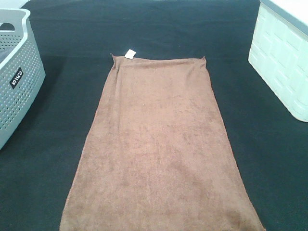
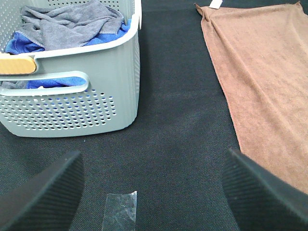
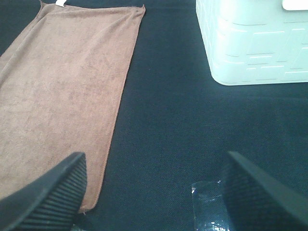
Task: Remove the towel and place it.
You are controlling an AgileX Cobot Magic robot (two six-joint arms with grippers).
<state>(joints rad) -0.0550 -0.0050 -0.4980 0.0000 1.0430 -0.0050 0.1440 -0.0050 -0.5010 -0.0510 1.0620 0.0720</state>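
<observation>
The brown towel (image 1: 159, 149) lies spread flat on the black table, its white tag (image 1: 129, 54) at the far short edge. It also shows in the left wrist view (image 2: 262, 82) and the right wrist view (image 3: 57, 91). Neither gripper shows in the exterior high view. My left gripper (image 2: 151, 192) is open and empty over bare black cloth, between the grey basket and the towel's left edge. My right gripper (image 3: 154, 192) is open and empty over black cloth, one finger (image 3: 48, 197) by the towel's right edge.
A grey perforated basket (image 1: 17, 72) stands at the left; it holds grey and blue cloths (image 2: 67, 26). A white box (image 1: 284, 57) stands at the far right. Clear tape patches lie on the table in the left wrist view (image 2: 120, 209) and the right wrist view (image 3: 209, 207).
</observation>
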